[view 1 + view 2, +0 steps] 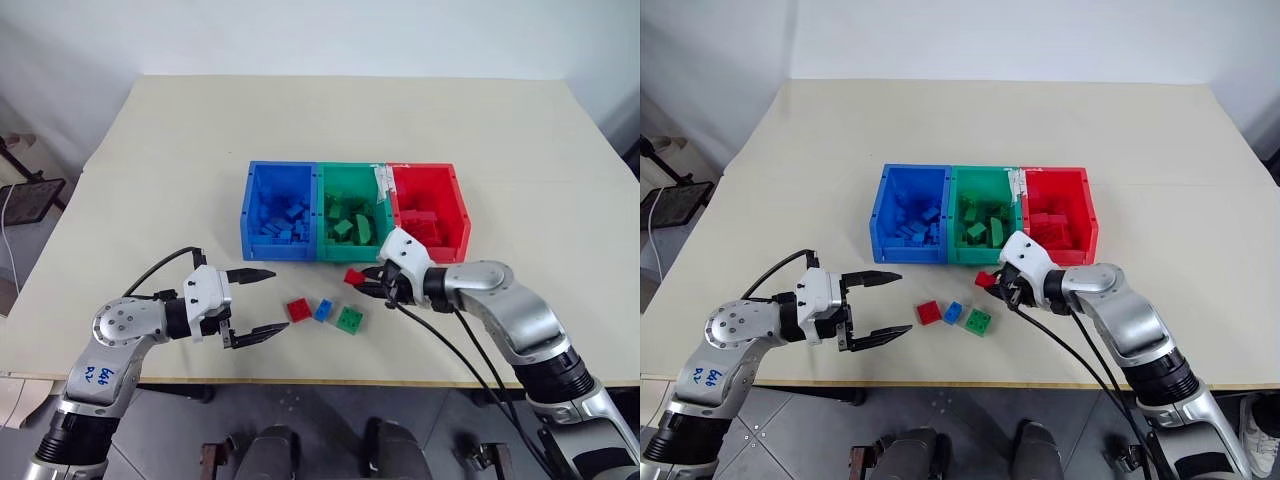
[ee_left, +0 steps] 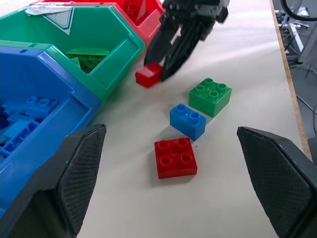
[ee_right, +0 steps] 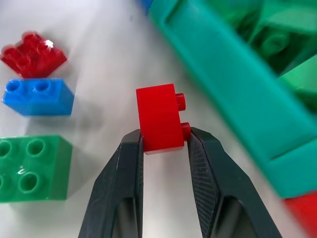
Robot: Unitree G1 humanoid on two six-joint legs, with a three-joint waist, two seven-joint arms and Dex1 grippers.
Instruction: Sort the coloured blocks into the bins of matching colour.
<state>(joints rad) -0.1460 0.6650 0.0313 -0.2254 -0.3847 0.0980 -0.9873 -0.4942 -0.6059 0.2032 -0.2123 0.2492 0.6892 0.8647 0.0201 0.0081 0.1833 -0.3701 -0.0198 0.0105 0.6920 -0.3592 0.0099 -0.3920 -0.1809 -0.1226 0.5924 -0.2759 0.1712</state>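
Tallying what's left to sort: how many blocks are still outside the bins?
4: red block, blue block and green block lie on the table; another small red block sits in the right tool.

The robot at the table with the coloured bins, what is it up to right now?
It is sorting toy bricks by colour. The right hand has closed on a small red brick just in front of the green bin, beside the red bin. The left hand hangs open over the table, holding nothing. Three bricks lie loose in a row between the hands: a red one, a blue one and a green one. The blue bin and the other two already hold matching bricks.
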